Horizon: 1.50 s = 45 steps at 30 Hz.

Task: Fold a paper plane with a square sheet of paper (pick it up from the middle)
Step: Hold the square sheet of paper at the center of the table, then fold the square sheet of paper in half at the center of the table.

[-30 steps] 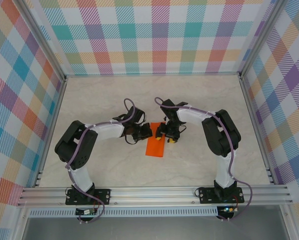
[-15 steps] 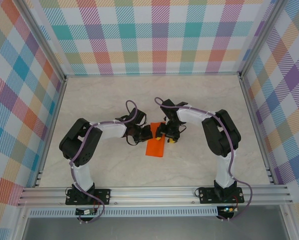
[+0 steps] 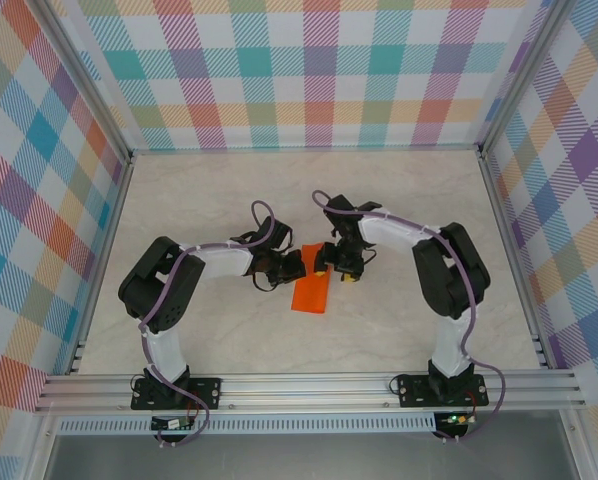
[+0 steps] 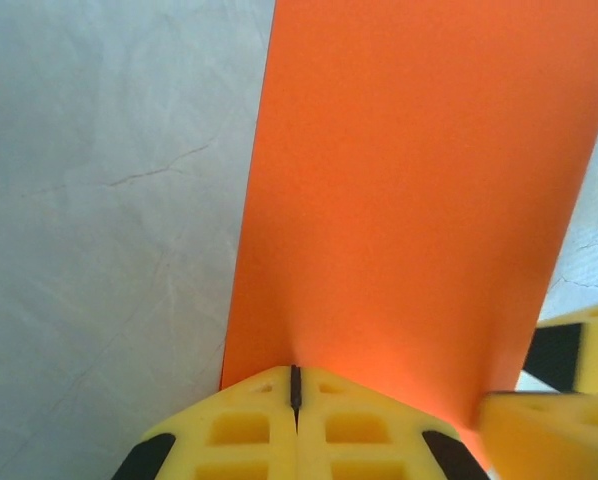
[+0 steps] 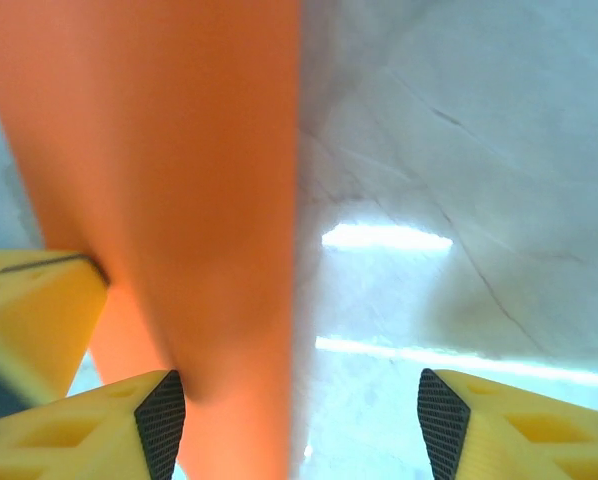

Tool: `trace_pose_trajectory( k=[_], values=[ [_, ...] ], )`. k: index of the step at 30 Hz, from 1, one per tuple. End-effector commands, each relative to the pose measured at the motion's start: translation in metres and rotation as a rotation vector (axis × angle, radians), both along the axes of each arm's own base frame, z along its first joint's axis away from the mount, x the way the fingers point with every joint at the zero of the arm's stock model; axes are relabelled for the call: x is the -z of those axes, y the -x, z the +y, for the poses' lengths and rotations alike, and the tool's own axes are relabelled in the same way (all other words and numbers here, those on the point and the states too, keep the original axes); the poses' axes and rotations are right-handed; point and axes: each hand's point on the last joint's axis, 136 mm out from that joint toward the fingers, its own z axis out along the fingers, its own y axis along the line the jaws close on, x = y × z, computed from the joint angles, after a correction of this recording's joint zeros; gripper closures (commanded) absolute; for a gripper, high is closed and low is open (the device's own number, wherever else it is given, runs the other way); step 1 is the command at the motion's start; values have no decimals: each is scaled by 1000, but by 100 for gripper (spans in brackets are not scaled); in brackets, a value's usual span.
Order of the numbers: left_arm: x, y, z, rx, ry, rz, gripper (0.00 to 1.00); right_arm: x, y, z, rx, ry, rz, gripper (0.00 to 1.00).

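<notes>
Top view: the paper plane (image 3: pixel 311 293) lies near the middle of the table (image 3: pixel 199 200), a bright orange folded strip, not yet a dart. Both arms meet about midway along it. My left gripper (image 3: pixel 293 265) sits at the left long edge of the paper, and my right gripper (image 3: pixel 326 264) is just beside it over the right long edge. From up here I cannot tell how the fingers stand. Nothing else lies near the paper. Its near end is free on the table.

Left wrist: the left gripper (image 4: pixel 295 385) has its two yellow fingers pressed together with only a thin dark seam between them. The face of the paper plane (image 4: pixel 409 190) runs straight into that seam and puckers slightly there, so I read it as pinched. Bare marbled table (image 4: pixel 109 200) lies left of the paper. At the paper's lower right, a yellow finger of the right gripper (image 4: pixel 564 400) crowds in, blurred.

Right wrist: the right gripper (image 5: pixel 294 405) has its fingers well apart. The paper plane (image 5: pixel 179 150) rises between them, close against the left finger (image 5: pixel 129 425); the right finger (image 5: pixel 499 425) stands clear of it over the table (image 5: pixel 459 150). Left of the paper, the left gripper (image 5: pixel 29 310) shows as a yellow block touching the sheet.
</notes>
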Motion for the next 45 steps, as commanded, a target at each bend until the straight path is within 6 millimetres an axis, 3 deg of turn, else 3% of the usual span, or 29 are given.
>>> trace_pose_trajectory(
  k=[1, 4, 8, 13, 24, 45],
  values=[
    [17, 14, 7, 11, -55, 34, 100, -38, -8, -3, 40, -89, -124, 34],
    [17, 14, 7, 10, -55, 33, 100, -54, -4, 16, 47, -288, -159, 52],
    [17, 14, 7, 10, -56, 33, 100, -53, 2, 41, 55, -478, -127, 76],
    [18, 15, 8, 10, -56, 36, 100, -39, 1, 47, 70, -519, -105, 88],
    [17, 16, 8, 14, -58, 35, 100, -6, 6, 45, 74, -505, -58, 92],
    [21, 19, 10, 21, -68, 45, 100, 47, 30, 1, 78, -385, -33, 91]
  ],
)
